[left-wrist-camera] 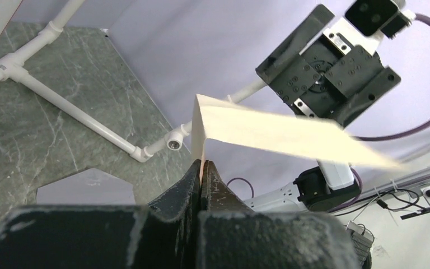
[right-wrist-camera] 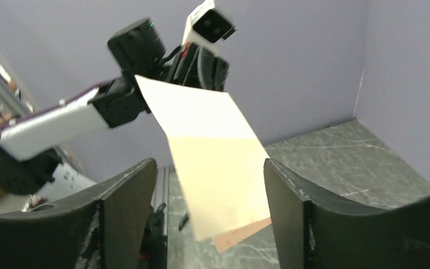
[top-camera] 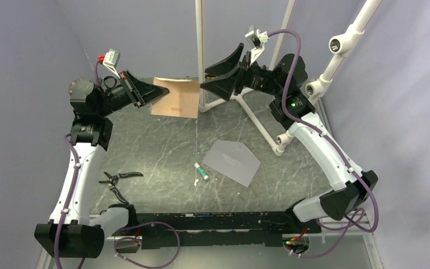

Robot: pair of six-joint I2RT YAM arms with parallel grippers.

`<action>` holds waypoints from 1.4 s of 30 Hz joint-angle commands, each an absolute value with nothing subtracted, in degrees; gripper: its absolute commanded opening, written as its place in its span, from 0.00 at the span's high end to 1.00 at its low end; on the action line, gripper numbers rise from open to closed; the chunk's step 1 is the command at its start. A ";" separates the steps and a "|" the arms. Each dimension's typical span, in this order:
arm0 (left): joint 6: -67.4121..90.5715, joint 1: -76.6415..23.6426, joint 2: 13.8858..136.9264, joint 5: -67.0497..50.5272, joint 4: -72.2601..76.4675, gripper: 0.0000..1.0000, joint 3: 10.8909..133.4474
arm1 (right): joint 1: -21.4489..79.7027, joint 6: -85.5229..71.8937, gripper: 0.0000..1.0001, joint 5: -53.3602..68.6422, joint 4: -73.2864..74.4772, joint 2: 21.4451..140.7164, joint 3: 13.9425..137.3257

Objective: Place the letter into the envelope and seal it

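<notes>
The letter [top-camera: 174, 98] is tan, the envelope [top-camera: 235, 161] grey.

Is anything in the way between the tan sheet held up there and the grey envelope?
Nothing visible does. The left tool pinches the letter in the air, and the table between it and the envelope is bare; the white pipe frame runs just beside that path.

The white-and-black left arm [top-camera: 77, 168] and its twin right arm [top-camera: 322, 148] have glossy white shells between chunky black joint housings. Purple cables [top-camera: 377, 210] run along both. A small green light [top-camera: 294, 103] glows on the right arm. The right gripper [right-wrist-camera: 210, 168] has broad matte-black wedge fingers [right-wrist-camera: 126, 196] with pale, scuffed edges.
</notes>
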State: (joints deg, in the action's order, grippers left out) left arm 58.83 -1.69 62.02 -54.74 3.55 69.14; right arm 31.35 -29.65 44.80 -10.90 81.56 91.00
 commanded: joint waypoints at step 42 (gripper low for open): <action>21.54 -2.33 60.01 -86.48 -21.58 0.98 79.80 | 42.75 12.13 0.69 59.52 42.55 92.17 114.18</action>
